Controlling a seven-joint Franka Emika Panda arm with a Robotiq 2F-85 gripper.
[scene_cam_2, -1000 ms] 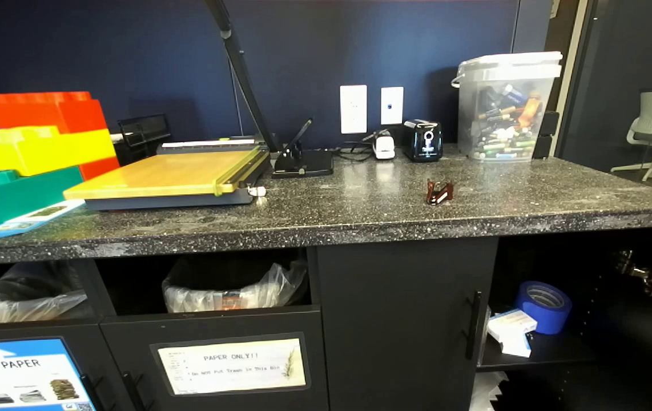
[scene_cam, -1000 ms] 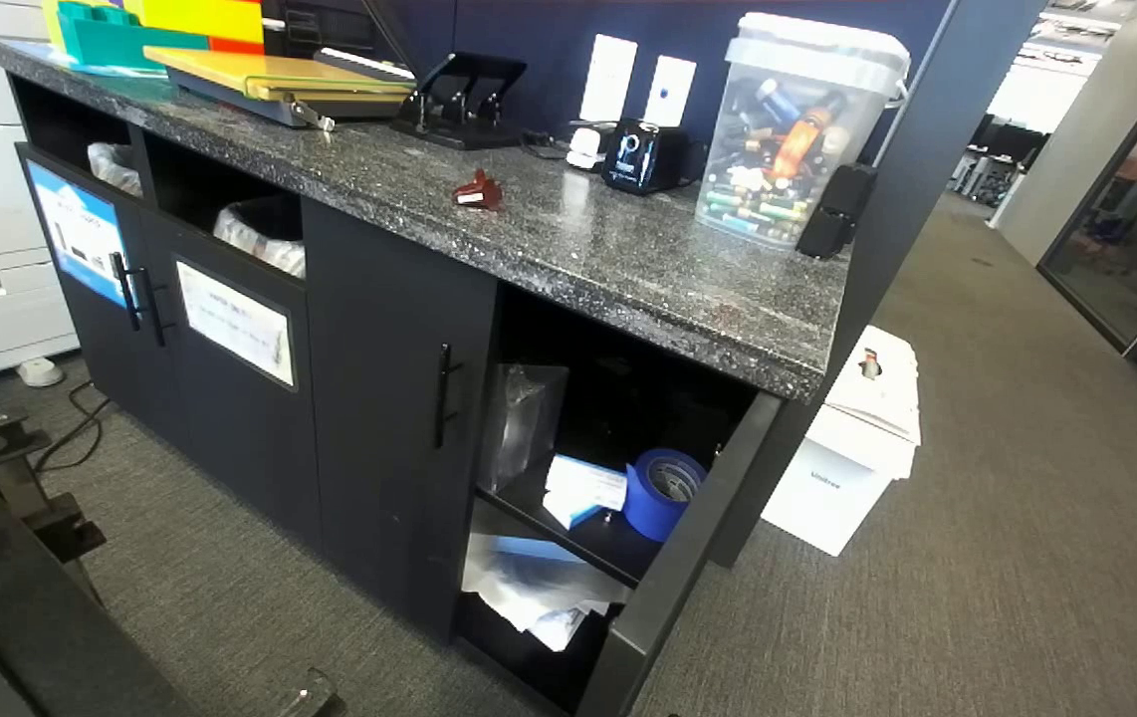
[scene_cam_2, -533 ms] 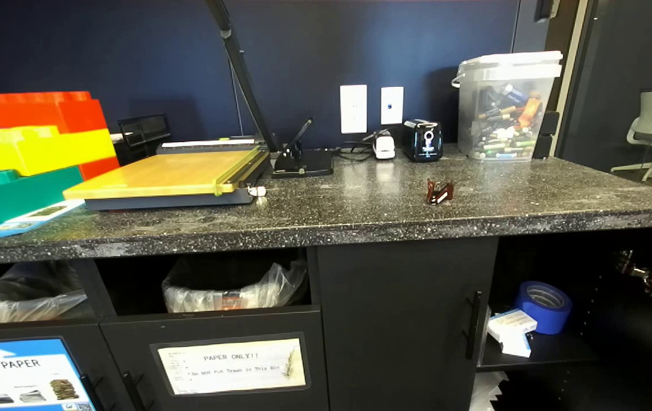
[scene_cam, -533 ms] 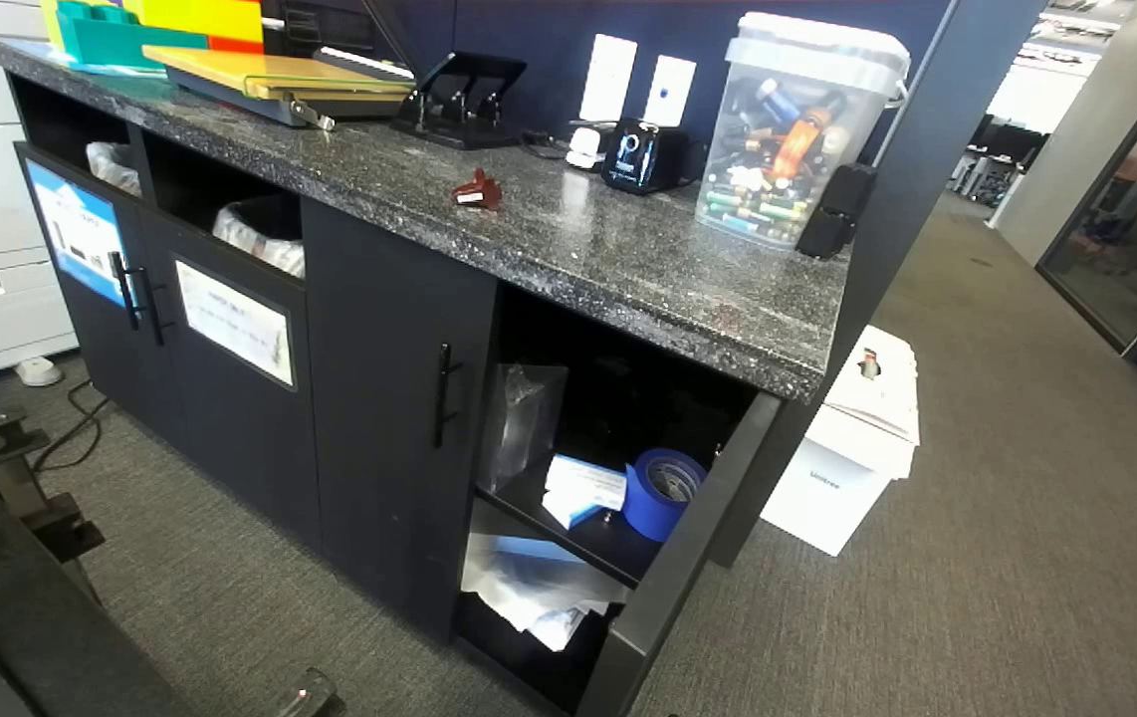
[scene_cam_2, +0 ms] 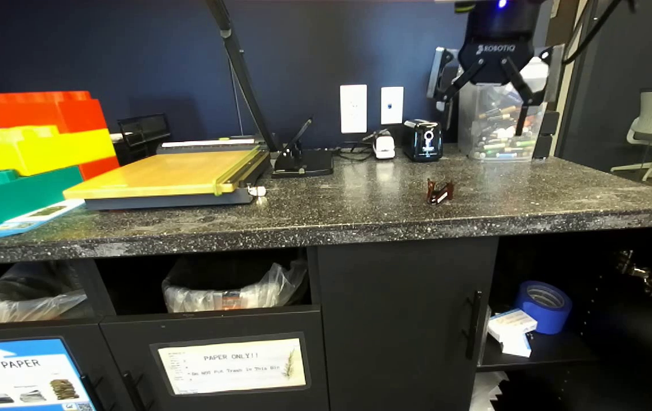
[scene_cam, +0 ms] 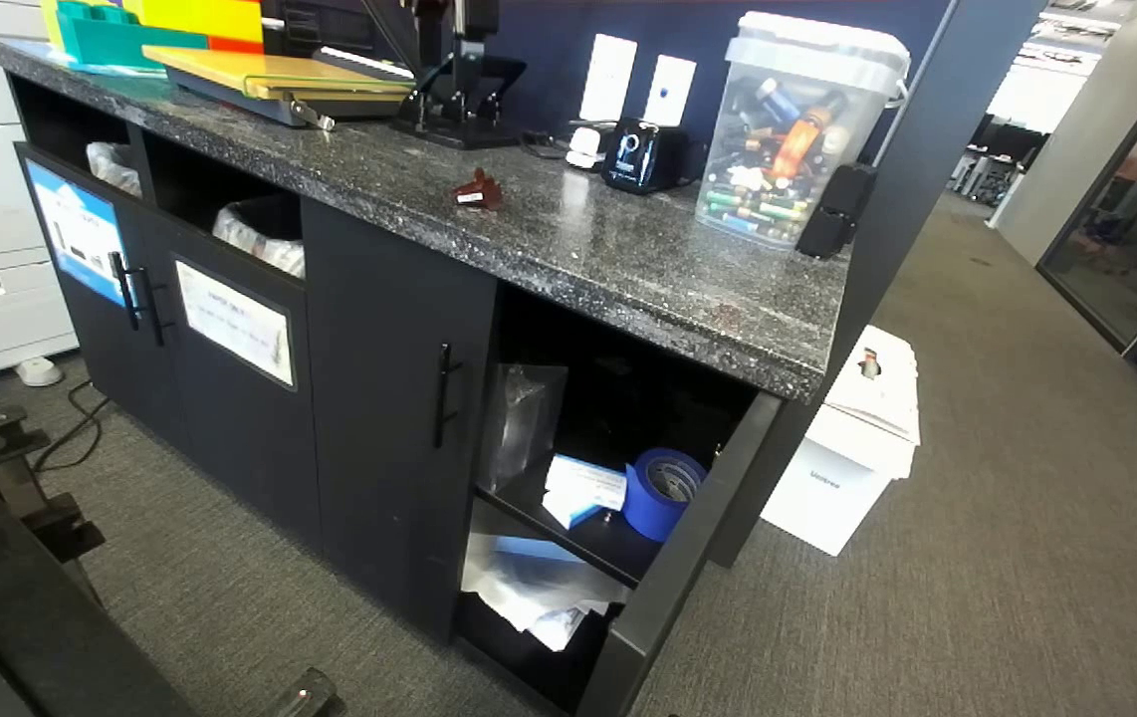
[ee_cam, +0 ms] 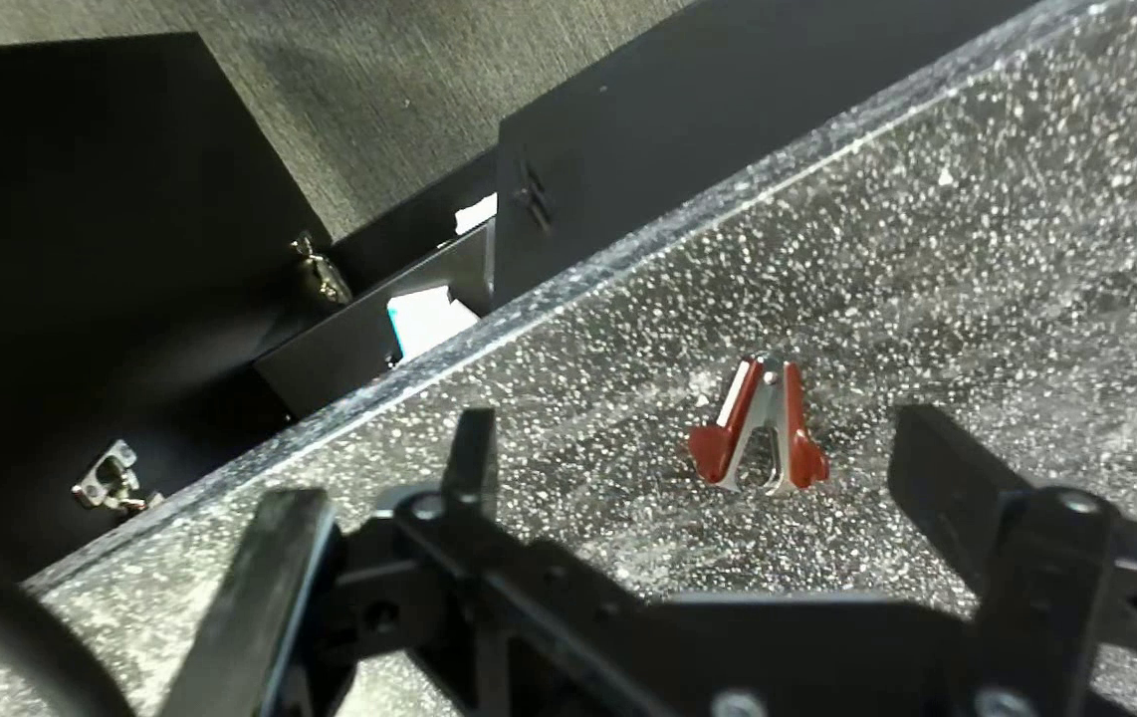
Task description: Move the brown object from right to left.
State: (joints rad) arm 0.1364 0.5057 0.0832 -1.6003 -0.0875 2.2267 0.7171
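Black two-fingered tool (scene_cam_2: 484, 127): enters exterior views, wide, empty.
Red-brown V-shaped metal staple remover (ee_cam: 764, 410): unmoved; likely approach phase.

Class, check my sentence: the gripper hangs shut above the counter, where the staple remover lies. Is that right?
Not shut: the wrist view and an exterior view show the gripper open. It does hang above the counter, where the staple remover lies.

Pale glare streaks the bench (scene_cam_2: 354, 188); behind it, the outlets (scene_cam_2: 353, 108) burn nearly white, and a violet light (scene_cam_2: 502, 3) glows high above. Below it, the cupboard (scene_cam: 618, 398) sinks into black and, in an exterior view, the signs (scene_cam: 235, 319) blur.
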